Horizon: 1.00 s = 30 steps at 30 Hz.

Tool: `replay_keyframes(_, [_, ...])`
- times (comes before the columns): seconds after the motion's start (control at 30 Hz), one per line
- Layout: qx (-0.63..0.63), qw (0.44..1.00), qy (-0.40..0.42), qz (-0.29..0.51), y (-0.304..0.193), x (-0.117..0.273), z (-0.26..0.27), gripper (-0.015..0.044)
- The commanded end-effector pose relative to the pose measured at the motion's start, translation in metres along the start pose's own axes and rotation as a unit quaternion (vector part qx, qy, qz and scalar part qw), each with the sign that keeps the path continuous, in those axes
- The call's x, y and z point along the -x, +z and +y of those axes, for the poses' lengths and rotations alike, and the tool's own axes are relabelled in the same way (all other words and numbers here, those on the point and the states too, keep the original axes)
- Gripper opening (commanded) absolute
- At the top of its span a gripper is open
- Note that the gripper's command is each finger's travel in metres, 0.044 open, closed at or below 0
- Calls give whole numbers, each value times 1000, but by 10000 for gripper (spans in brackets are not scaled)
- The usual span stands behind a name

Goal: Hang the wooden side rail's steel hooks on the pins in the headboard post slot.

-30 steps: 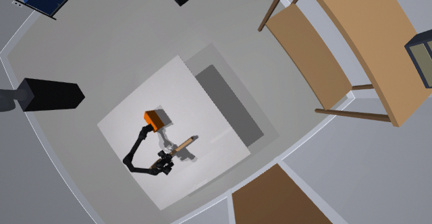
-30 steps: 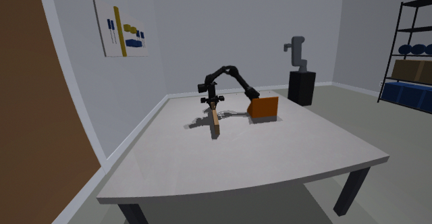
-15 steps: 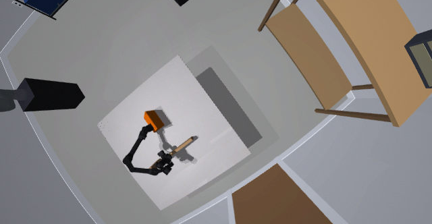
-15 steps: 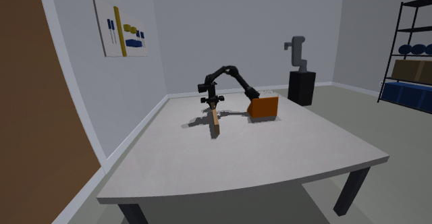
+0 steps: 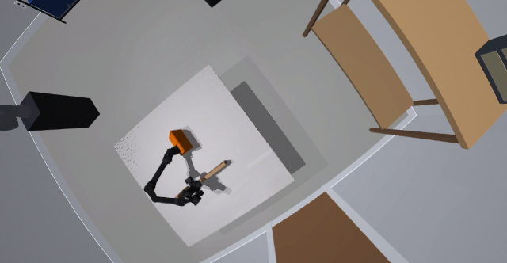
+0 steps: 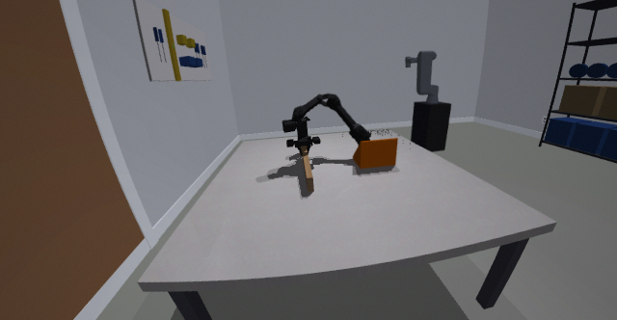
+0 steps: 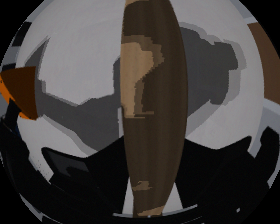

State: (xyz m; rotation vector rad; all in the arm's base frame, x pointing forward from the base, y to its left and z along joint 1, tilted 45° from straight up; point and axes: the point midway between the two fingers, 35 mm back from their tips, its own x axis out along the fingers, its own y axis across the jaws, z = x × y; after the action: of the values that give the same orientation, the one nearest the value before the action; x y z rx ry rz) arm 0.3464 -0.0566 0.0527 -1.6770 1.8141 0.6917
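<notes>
The wooden side rail [image 5: 214, 171] [image 6: 308, 170] [image 7: 166, 95] is a long brown bar. In the wrist view it runs from top to bottom through the middle. My gripper [image 5: 193, 186] [image 6: 304, 149] [image 7: 148, 135] is shut on the rail partway along it, and the rail shows on both sides of the gripper in the top view. The rail's end nearer the exterior camera is low over the table [image 5: 245, 184] [image 6: 410, 219], with its shadow close by; whether it touches is unclear. The steel hooks are too small or hidden to see. I cannot make out the headboard post, its slot or its pins.
An orange block [image 5: 180, 141] [image 6: 378, 153] [image 7: 21, 90] stands on the table at the arm's base. The arm bends over from it to the gripper. The table's edge [image 6: 347, 274] runs across the front in the exterior view.
</notes>
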Motion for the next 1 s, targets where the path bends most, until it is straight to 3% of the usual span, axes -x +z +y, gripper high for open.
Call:
replay_keyframes(0.0, [2, 1000, -7, -3, 0, 5, -3, 0])
replay_keyframes(0.97, [2, 1000, -7, -3, -3, 6, -3, 0])
